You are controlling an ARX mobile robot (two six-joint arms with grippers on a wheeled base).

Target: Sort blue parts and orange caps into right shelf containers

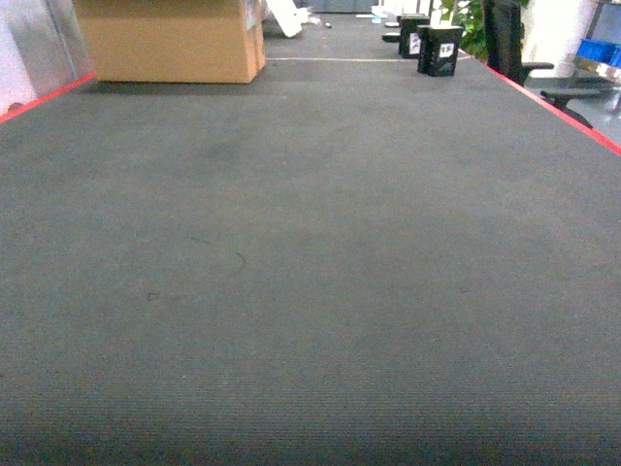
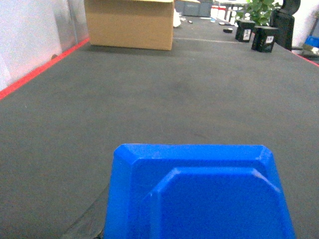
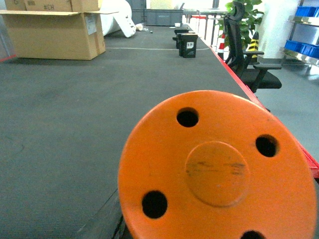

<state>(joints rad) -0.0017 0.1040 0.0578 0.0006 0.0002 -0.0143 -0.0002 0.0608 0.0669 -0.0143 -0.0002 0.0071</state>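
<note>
Look through the left wrist camera and you see a blue part (image 2: pixel 199 194) filling the bottom of the view, very close to the lens, right where the left gripper's fingers would be. Look through the right wrist camera and a round orange cap (image 3: pixel 217 169) with small holes sits just as close, where the right gripper's fingers would be. The fingers are pinching these pieces. Each arm is carrying its piece. Both pieces look like hard, smooth plastic: light, stiff, and a bit slippery. If you must take hold again, grab the blue part by its flat sides and the cap by its rim, not by its smooth face. Beyond them lies the dark table (image 1: pixel 320 291) with red edges, with a cardboard box (image 1: pixel 170 39) at the far end. The shelf (image 3: pixel 301 52) with blue containers (image 3: pixel 305 11) stands far off to the right, past the black chair (image 3: pixel 249 55), so you must carry both pieces over there.
</note>
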